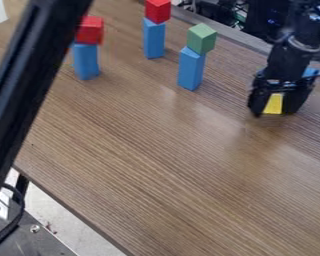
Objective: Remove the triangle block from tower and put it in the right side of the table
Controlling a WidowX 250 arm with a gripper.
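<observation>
Yellow block (pixel 273 104) apart from towers (pixel 191 68)

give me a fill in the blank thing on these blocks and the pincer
The held block in the pincer is ____ in colour.
The lower block beneath the green block is ____ in colour.
Of the three towers, ____ are topped by red blocks.
In the picture, the pincer is to the ____ of all the towers.

Missing words: yellow; blue; two; right
</observation>
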